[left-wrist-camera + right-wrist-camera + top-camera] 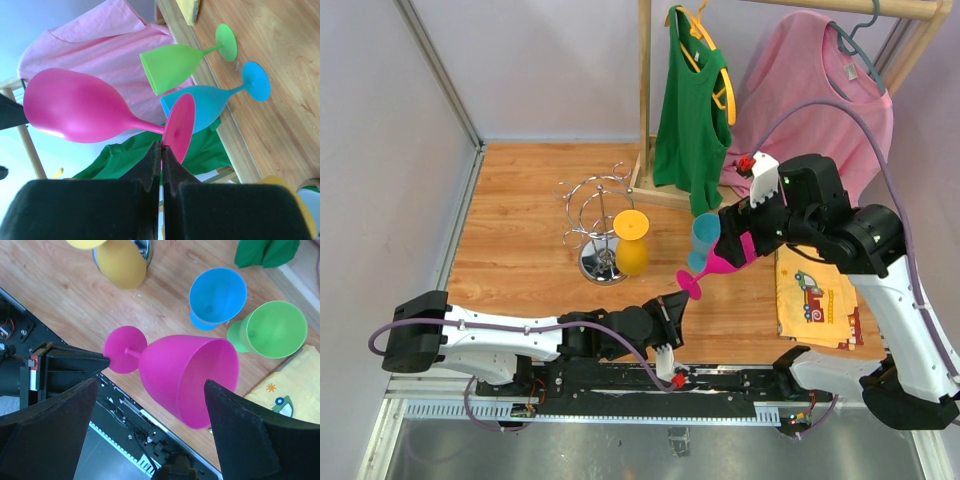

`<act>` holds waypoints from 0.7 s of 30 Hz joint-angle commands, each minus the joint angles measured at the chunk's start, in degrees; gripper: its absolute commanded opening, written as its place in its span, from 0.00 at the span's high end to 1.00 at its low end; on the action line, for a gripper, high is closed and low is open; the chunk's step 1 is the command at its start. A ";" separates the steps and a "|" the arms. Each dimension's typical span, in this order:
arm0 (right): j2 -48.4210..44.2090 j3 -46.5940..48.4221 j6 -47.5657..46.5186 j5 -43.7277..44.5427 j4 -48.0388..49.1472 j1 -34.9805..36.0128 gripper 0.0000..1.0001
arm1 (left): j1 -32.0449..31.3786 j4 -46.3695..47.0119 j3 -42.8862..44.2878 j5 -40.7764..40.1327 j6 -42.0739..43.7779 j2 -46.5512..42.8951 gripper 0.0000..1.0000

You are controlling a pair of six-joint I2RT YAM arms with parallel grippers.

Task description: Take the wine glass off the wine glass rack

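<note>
The left arm is lying low along the near edge of the table [520, 190]. Its left claw [161, 146] is pressed together, and its tips are pointing at the foot of the pink wine glass [180, 380]; I cannot tell whether they are touching it. Further back, the wine glass rack [600, 264] is standing on the wood, with a yellow wine glass [631, 252] sitting upside down, foot uppermost, right against it. To the right of the rack and apart from it, the pink wine glass is tilting above the table, foot low and bowl high. The right claw [151, 383] is reaching down with its fingers spread wide around that bowl. One finger [235, 430] is lying at the rim, and a gap is showing at the other. A blue glass [217, 295] and a green glass [275, 329] are standing upright just beyond.
</note>
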 commanded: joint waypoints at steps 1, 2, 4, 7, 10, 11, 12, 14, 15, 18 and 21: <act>-0.52 -3.38 -1.39 -2.72 -1.63 0.33 0.11 | -0.39 3.98 2.26 -0.53 1.21 0.25 1.00; -0.74 -4.25 -1.56 -3.15 -1.55 0.34 0.12 | -0.39 3.96 2.28 -0.59 1.16 0.27 1.00; -0.84 -5.41 -1.67 -3.92 -1.45 0.30 0.15 | -0.39 4.02 2.29 -0.65 1.12 0.38 1.00; -0.93 -6.79 -1.96 -5.32 -1.60 0.31 0.23 | -0.37 4.25 2.37 -0.71 1.34 0.51 1.00; -1.14 -7.84 -2.42 -7.52 -1.62 0.30 0.49 | -0.31 4.84 2.53 -0.89 1.62 0.81 1.00; -1.26 -8.17 -2.46 -7.98 -1.62 0.28 0.65 | -0.30 5.08 2.64 -1.00 1.65 0.92 1.00; -1.42 -8.28 -2.47 -8.17 -1.62 0.32 0.82 | -0.30 5.39 2.67 -1.11 1.72 1.07 1.00; -2.23 -8.03 -2.42 -8.10 -1.62 0.30 0.99 | -0.22 6.09 2.68 -1.44 1.81 1.28 1.00; -2.77 -7.75 -2.27 -7.75 -1.62 0.29 0.99 | -0.21 6.61 2.68 -1.86 1.88 1.44 1.00; -4.26 -4.02 -2.10 -2.93 -3.45 0.26 0.99 | -0.21 9.14 2.95 -3.30 1.76 2.01 0.76; -4.36 2.66 -2.86 8.05 -7.32 0.28 0.99 | -0.17 10.16 4.25 -3.66 0.75 2.23 0.26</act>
